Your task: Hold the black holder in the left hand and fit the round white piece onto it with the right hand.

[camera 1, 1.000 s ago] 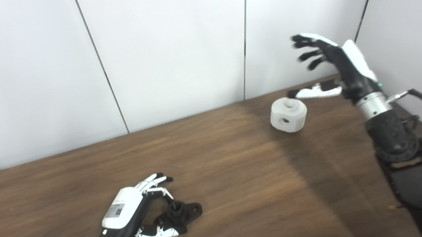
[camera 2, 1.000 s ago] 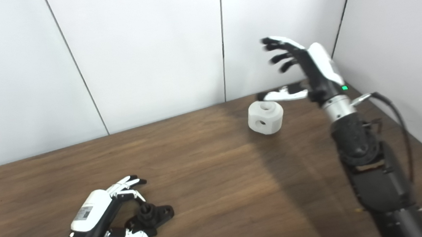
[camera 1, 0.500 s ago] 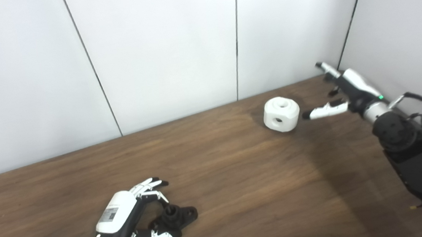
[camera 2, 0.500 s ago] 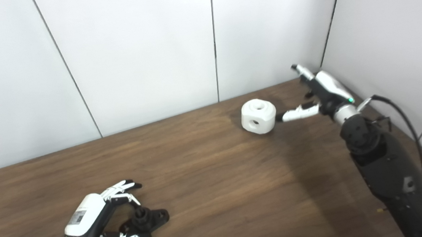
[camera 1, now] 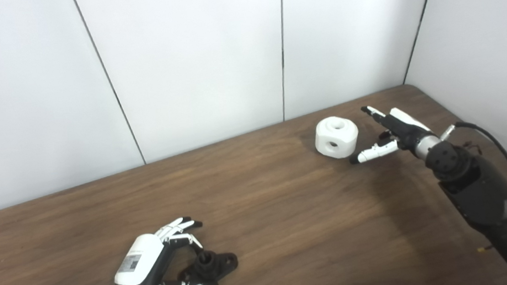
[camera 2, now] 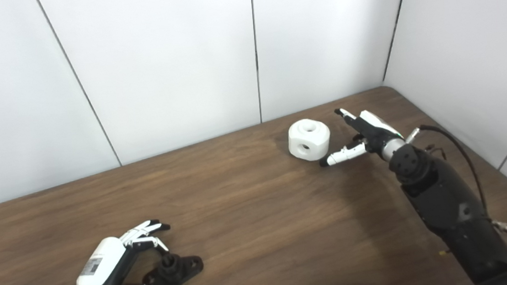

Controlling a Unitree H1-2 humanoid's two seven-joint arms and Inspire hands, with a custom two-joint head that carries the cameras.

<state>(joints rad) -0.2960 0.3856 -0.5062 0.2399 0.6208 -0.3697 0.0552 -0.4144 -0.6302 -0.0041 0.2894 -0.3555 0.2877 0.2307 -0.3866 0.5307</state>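
Observation:
The black holder [camera 1: 211, 265] lies on the wooden table [camera 1: 288, 222] at the front left. My left hand [camera 1: 147, 266] rests beside it with fingers arched over it and thumb stretched under it, gripping it between index finger and thumb. The round white piece [camera 1: 335, 136], with a hole on top and one in its side, stands at the back right. My right hand [camera 1: 390, 133] is open just to the right of it, low over the table, thumb pointing at its base and fingers reaching past its far side, not touching. Both also show in the right eye view: holder [camera 2: 173, 270], piece [camera 2: 309, 139].
White wall panels close the table at the back and at the right, meeting in a corner just behind my right hand. A black cable [camera 1: 491, 133] loops off the right wrist. Bare wood lies between the two hands.
My right hand has come down from well above the white piece to table level and moved in beside it. The left hand and the holder have stayed. The camera has shifted slightly.

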